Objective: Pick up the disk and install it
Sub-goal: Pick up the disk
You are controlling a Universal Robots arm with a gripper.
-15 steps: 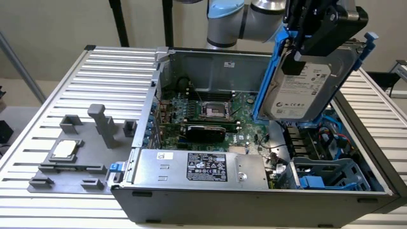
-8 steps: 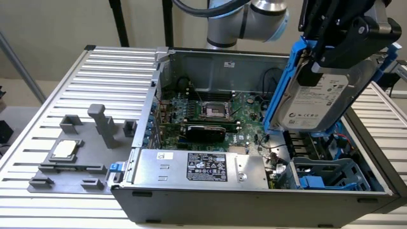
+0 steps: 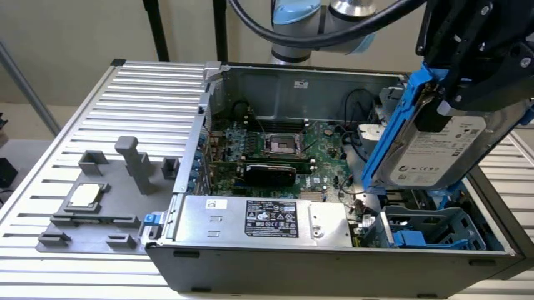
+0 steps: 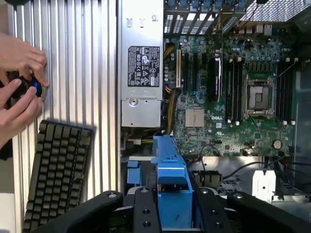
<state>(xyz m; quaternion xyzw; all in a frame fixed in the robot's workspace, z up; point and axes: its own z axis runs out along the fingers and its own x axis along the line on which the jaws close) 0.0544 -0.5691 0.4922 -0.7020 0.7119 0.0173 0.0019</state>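
Slatted bench (image 3: 125, 94) carries an open case (image 3: 334, 262), and we see the gripper (image 3: 442, 103) clamped on the disk (image 3: 438, 153), which hangs over the case's near corner on the exterior view's right. The disk's long axis tilts steeply down toward the blue bay (image 3: 426, 228) just beneath, which looks empty to us. The disk has free space on both sides.
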